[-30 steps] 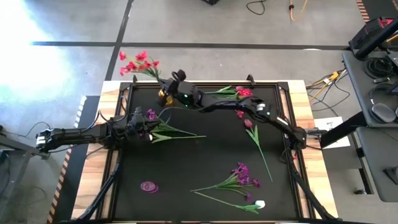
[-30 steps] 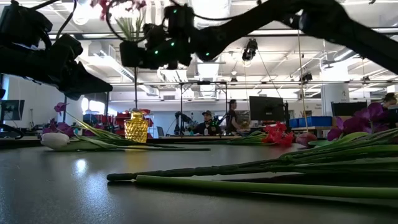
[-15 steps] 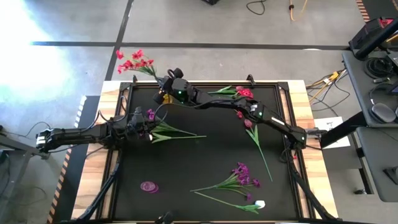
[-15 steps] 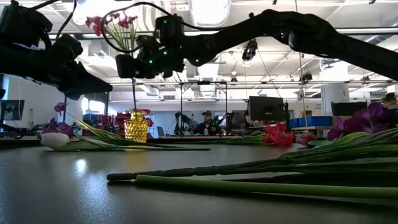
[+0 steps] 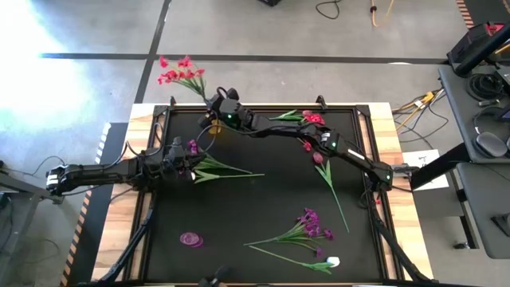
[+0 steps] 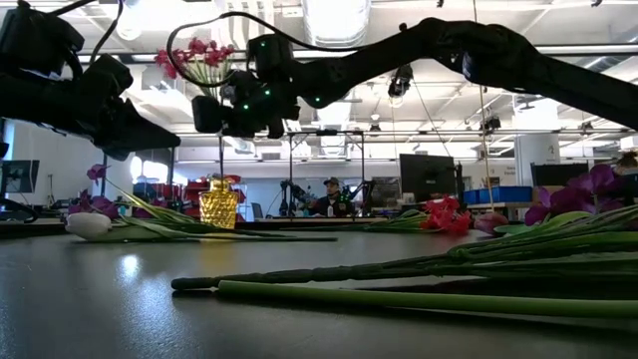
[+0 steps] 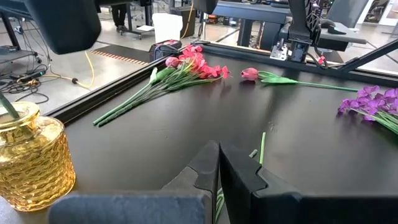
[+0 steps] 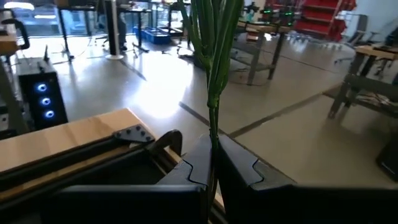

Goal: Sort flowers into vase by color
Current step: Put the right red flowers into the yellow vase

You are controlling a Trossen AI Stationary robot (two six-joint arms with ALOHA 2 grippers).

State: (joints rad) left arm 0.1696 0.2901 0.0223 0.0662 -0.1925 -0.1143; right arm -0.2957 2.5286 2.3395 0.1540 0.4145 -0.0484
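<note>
Right gripper [image 5: 213, 102], jaws pinching a red-pink artificial sprig [image 5: 182, 73], is hovering over the amber glass vase [image 6: 218, 203] at the surface's far-left corner; a misaligned stem risks missing its narrow mouth.

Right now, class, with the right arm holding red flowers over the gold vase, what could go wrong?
1. The right gripper pinches only the thin stems of the red flowers, so the sprig may swing and miss the narrow mouth of the gold vase.
2. A missed stem could tip the vase.
3. The left gripper waits close by, risking a bump.
</note>
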